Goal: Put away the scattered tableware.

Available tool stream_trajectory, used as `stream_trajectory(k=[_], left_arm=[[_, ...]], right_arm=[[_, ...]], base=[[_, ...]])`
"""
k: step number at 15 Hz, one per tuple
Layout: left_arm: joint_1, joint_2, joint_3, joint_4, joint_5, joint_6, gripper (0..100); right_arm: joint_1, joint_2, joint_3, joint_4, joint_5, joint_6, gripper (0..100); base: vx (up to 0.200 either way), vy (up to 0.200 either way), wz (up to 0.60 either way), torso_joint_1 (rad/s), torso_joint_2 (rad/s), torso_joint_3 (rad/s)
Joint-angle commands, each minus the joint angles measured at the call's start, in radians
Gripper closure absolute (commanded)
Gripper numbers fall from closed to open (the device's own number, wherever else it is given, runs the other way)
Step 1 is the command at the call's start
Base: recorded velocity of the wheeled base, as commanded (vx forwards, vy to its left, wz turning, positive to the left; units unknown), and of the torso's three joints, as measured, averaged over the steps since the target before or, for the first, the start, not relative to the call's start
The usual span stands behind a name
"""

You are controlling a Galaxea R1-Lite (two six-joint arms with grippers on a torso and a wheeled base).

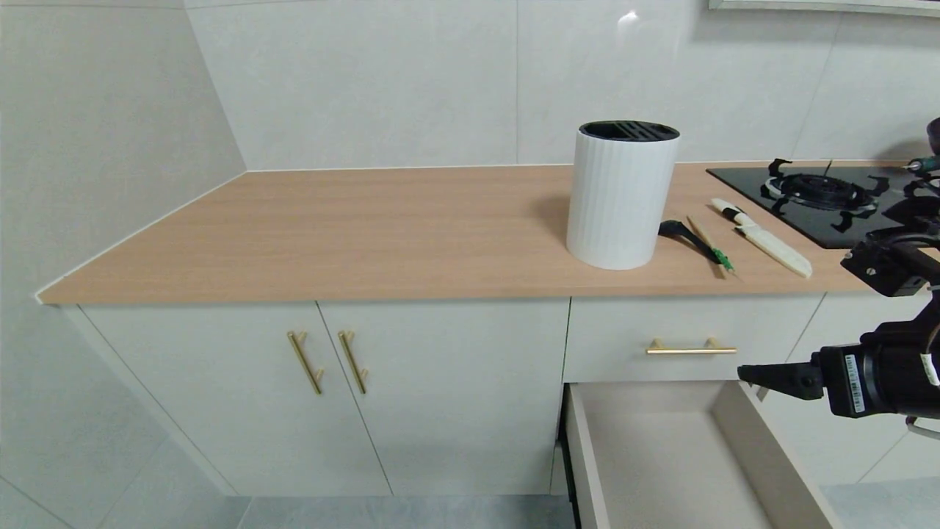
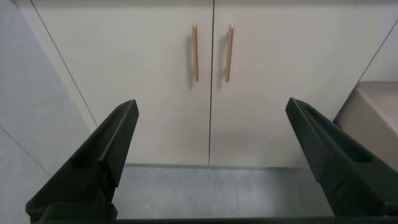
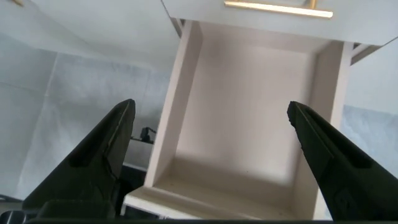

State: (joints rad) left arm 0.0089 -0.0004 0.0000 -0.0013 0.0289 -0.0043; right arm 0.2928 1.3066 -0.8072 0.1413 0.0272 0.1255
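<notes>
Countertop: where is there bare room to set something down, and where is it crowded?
The countertop is bare from its left end to the white holder. The open drawer below is bare inside too. Crowded: between holder and stove lie a black spoon, chopsticks and a knife, close together.

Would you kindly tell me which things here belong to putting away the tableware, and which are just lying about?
For the job: black spoon, chopsticks, white knife, white holder, open drawer.
Just there: gas hob, cabinet doors.
</notes>
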Motion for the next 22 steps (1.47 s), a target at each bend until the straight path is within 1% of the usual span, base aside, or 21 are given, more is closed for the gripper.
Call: stream_trajectory(k=[1,5,6,7,8,10,11,12,13,15,16,22], left_arm=[[0.0,0.0,0.0,0.0,0.0,0.0,0],[0.0,0.0,0.0,0.0,0.0,0.0,0],[0.0,0.0,0.0,0.0,0.0,0.0,0],[0.0,0.0,0.0,0.0,0.0,0.0,0],[0.0,0.0,0.0,0.0,0.0,0.0,0],[0.0,0.0,0.0,0.0,0.0,0.0,0],[0.0,0.0,0.0,0.0,0.0,0.0,0],[0.0,0.0,0.0,0.0,0.0,0.0,0],[0.0,0.0,0.0,0.0,0.0,0.0,0],[0.0,0.0,0.0,0.0,0.0,0.0,0],[0.0,0.0,0.0,0.0,0.0,0.0,0],[0.0,0.0,0.0,0.0,0.0,0.0,0]], right_arm=[[0.0,0.005,-0.001,0.0,0.0,-0.001,0],[0.002,0.0,-0.021,-0.008,-0.015,-0.001,0],[0.002,0.006,-0.056,-0.006,-0.038,0.0,0],[0.0,0.033,-0.141,0.017,-0.089,0.003,0],[-0.009,0.086,-0.27,0.083,-0.128,0.016,0],[-0.017,0.198,-0.527,0.276,-0.159,0.132,0],[-0.017,0.241,-0.61,0.348,-0.179,0.169,0],[-0.017,0.273,-0.655,0.376,-0.199,0.19,0],[-0.017,0.304,-0.659,0.374,-0.222,0.218,0],[-0.026,0.39,-0.656,0.342,-0.271,0.226,0],[-0.053,0.436,-0.656,0.311,-0.305,0.226,0],[-0.113,0.55,-0.652,0.167,-0.316,0.227,0]], base=[[0.0,0.0,0.0,0.207,-0.5,-0.3],[0.0,0.0,0.0,0.089,-0.21,-0.122],[0.0,0.0,0.0,0.0,0.0,0.0],[0.0,0.0,0.0,0.0,0.0,0.0],[0.0,0.0,0.0,0.0,0.0,0.0],[0.0,0.0,0.0,0.0,0.0,0.0],[0.0,0.0,0.0,0.0,0.0,0.0],[0.0,0.0,0.0,0.0,0.0,0.0],[0.0,0.0,0.0,0.0,0.0,0.0],[0.0,0.0,0.0,0.0,0.0,0.0],[0.0,0.0,0.0,0.0,0.0,0.0],[0.0,0.0,0.0,0.0,0.0,0.0]])
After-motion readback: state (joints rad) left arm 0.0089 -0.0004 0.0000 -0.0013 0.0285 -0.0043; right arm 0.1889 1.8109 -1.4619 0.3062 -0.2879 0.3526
